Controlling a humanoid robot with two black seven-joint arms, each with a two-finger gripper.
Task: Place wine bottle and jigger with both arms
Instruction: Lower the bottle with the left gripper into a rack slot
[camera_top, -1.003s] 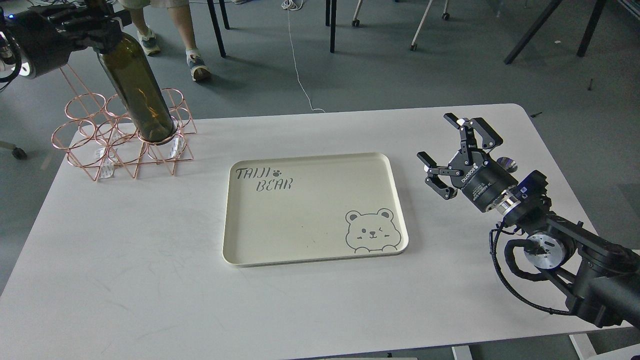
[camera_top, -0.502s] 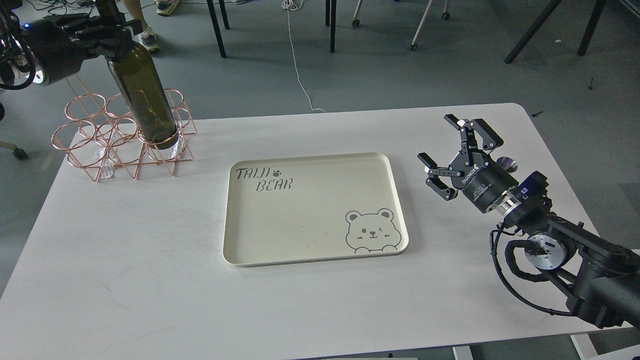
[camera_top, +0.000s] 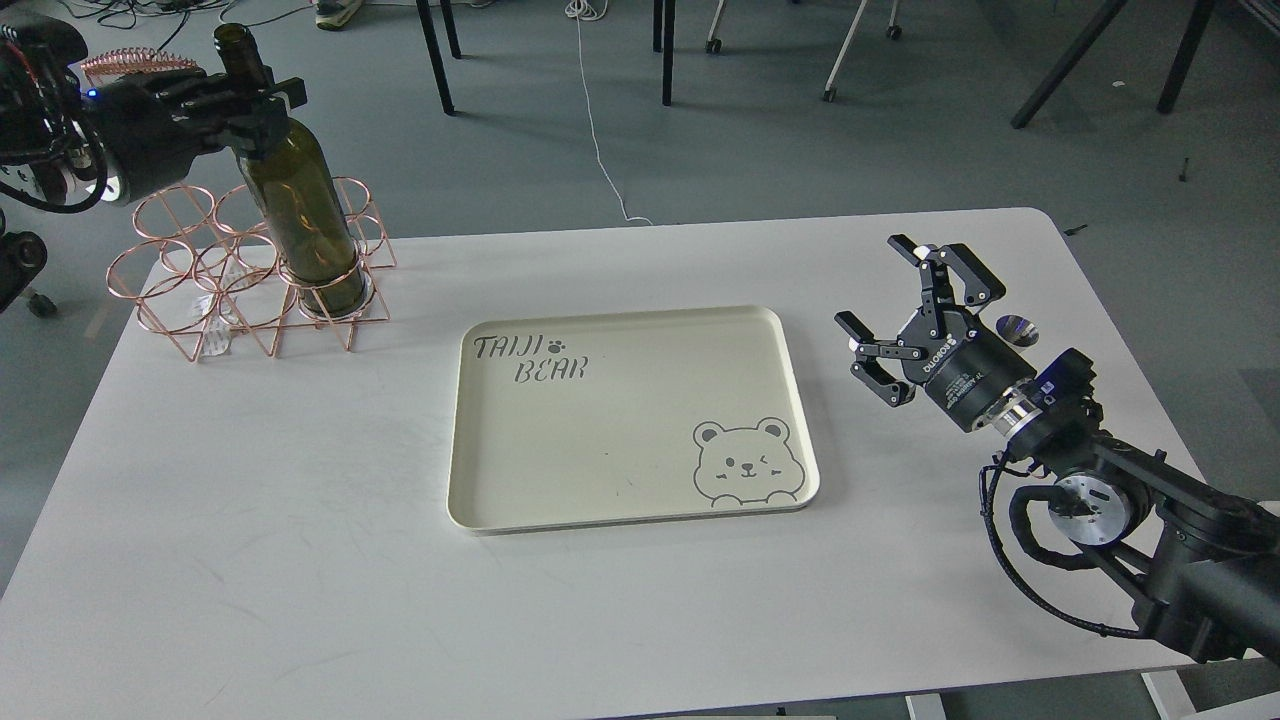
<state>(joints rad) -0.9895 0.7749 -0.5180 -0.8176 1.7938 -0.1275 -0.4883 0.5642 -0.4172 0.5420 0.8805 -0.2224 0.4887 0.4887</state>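
Left tool (camera_top: 258, 100) grips wine bottle (camera_top: 300, 205); right tool (camera_top: 915, 300) spread wide.

left claw (camera_top: 255, 100) clamped; right claw (camera_top: 915, 305) spread wide.

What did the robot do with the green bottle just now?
The left end effector, shut on the wine bottle's neck, lowered it deeper into the copper rack and stood it straighter. The right end effector stayed open above the table; the tray did not move.
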